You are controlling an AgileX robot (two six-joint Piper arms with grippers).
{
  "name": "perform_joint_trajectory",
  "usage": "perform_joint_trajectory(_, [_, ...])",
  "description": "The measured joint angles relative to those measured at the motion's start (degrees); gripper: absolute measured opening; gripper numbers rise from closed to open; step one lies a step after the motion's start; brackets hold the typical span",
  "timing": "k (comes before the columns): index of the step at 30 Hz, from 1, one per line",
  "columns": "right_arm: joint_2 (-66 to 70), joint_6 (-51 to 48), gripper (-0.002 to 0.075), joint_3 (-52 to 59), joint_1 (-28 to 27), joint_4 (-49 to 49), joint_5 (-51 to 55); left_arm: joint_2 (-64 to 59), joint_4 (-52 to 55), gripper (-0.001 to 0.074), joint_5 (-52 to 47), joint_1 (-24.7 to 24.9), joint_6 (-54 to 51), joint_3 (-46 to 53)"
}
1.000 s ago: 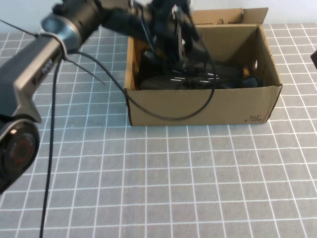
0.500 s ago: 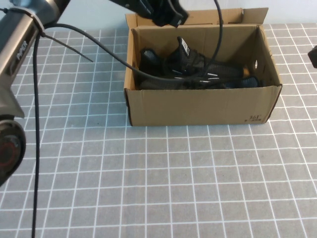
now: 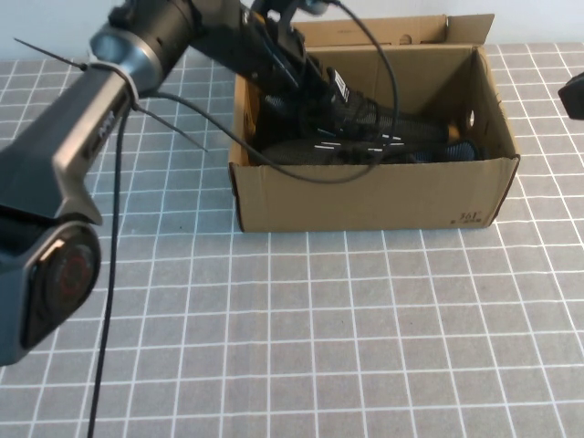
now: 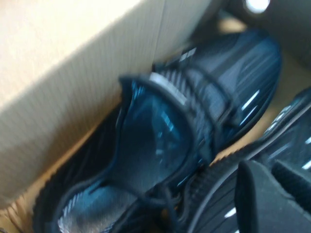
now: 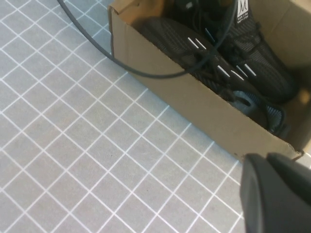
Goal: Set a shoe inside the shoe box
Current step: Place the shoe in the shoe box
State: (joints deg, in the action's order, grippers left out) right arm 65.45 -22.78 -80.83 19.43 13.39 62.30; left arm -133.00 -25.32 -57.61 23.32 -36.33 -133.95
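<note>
The brown shoe box (image 3: 365, 196) stands open at the far middle of the table. Two black sneakers lie inside it. The shoe (image 3: 365, 117) with the white tongue label lies along the box, white dashes on its side. My left gripper (image 3: 306, 78) reaches into the box's left part, just above the sneakers. In the left wrist view its fingers (image 4: 252, 194) stand close together, holding nothing, over a sneaker's side, with the other sneaker's opening (image 4: 155, 136) beside the box wall. My right gripper (image 5: 274, 167) is shut and empty, off the box's right side (image 3: 575, 96).
The table is a grey mat with a white grid (image 3: 319, 338). The left arm's black cable (image 3: 301, 173) hangs over the box's front left corner. The box lid flap (image 3: 401, 29) stands up at the back.
A second ago the left gripper was low over the sneakers. It rose above the box's back edge, and now it is down inside the box's left part again. The sneakers have hardly moved.
</note>
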Motion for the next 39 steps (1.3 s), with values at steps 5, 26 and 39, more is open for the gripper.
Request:
perform_joint_trajectory(5, [0.12, 0.0, -0.0016, 0.0, 0.0, 0.1, -0.1, -2.49, 0.4, 0.0037, -0.46, 0.0, 0.44, 0.0])
perform_joint_trajectory(26, [4.07, -1.53, -0.0016, 0.0, 0.0, 1.76, 0.33, -6.15, 2.95, 0.0036, -6.84, 0.0, 1.31, 0.0])
perform_joint_trajectory(39, [3.67, -1.53, -0.0016, 0.0, 0.0, 2.59, 0.48, 2.48, 5.08, 0.0004, -13.2, 0.0, 2.17, -6.5])
